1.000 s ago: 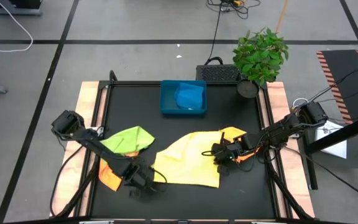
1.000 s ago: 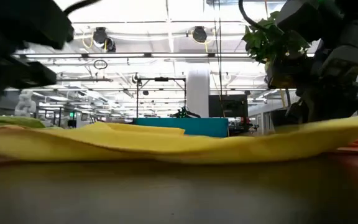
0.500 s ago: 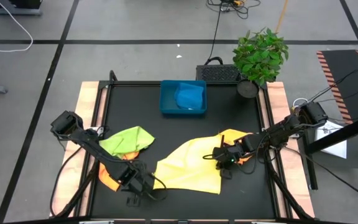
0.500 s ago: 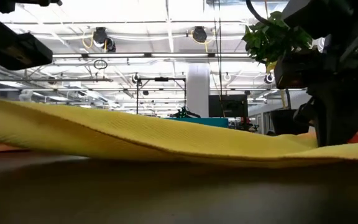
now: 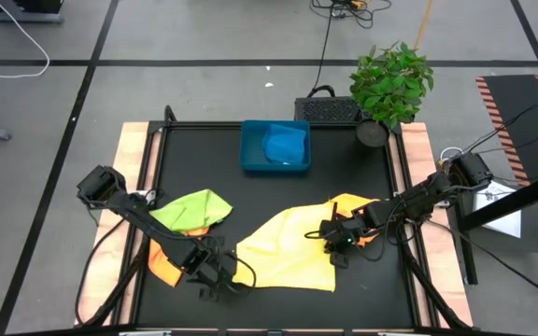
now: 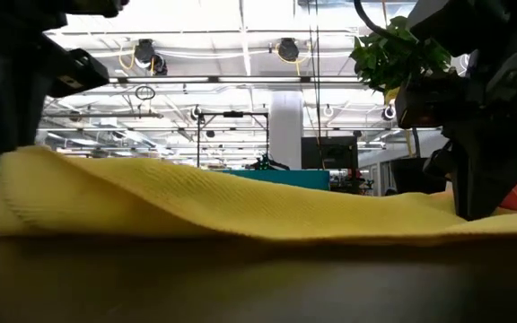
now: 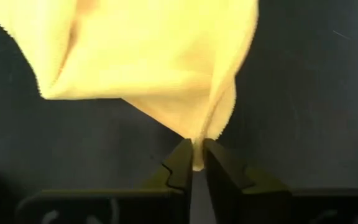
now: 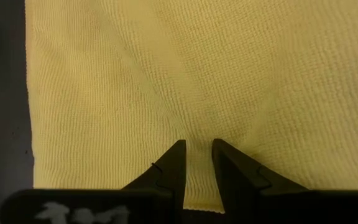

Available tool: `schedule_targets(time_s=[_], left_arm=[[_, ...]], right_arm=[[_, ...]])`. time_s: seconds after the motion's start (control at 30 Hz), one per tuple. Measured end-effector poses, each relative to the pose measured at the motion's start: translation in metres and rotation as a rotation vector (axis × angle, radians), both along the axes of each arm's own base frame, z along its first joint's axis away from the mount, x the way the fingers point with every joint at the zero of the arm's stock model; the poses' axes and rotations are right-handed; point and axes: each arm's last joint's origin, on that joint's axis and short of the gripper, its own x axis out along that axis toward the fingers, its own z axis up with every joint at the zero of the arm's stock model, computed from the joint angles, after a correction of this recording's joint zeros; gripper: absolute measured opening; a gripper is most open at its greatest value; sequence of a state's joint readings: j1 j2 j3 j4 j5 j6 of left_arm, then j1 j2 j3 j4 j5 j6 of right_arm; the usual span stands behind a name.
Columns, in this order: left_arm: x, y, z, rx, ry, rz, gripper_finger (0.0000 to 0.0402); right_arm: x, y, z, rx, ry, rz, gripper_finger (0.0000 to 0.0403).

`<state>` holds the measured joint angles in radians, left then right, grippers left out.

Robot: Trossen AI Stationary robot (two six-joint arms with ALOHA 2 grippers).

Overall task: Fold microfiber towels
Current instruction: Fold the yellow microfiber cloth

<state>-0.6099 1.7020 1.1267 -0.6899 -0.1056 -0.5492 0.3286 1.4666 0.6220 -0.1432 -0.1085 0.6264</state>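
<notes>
Now the left gripper [image 5: 220, 277], pinching the yellow towel [image 5: 292, 245] with the right gripper [image 5: 336, 240], moved rightward; four towels counted.

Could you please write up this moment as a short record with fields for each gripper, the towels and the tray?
left gripper: pinching a corner of the yellow towel, near the table's front edge
right gripper: clamped on the yellow towel's opposite edge
lime green towel: bunched at the table's left, over the orange towel
blue tray: at the table's back, holding a blue towel
fold: not yet made
</notes>
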Motion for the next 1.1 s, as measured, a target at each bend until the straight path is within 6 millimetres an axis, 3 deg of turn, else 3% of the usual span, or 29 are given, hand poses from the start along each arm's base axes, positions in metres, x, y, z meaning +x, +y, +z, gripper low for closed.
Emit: schedule_targets(time_s=[0.3,0.67,0.87,1.0,1.1], left_arm=[[-0.002,-0.004,0.000,-0.078,0.046,-0.025,0.0130],[0.003,0.012,0.002,0.064,-0.006,-0.007,0.0143],[0.025,0.032,0.008,0.166,-0.161,-0.011,0.0143],[0.055,0.044,0.006,0.054,-0.297,-0.134,0.0143],[0.065,0.059,0.001,0.076,-0.315,-0.206,0.0143]], right_arm=[[0.000,0.000,0.000,-0.005,-0.001,0.001,0.0075],[0.000,0.000,0.000,-0.013,-0.005,0.006,0.0075],[0.000,0.000,0.000,-0.017,-0.008,0.009,0.0075],[0.001,-0.001,0.000,-0.016,-0.011,0.008,0.0075],[0.001,-0.001,0.000,-0.015,-0.011,0.002,0.0075]])
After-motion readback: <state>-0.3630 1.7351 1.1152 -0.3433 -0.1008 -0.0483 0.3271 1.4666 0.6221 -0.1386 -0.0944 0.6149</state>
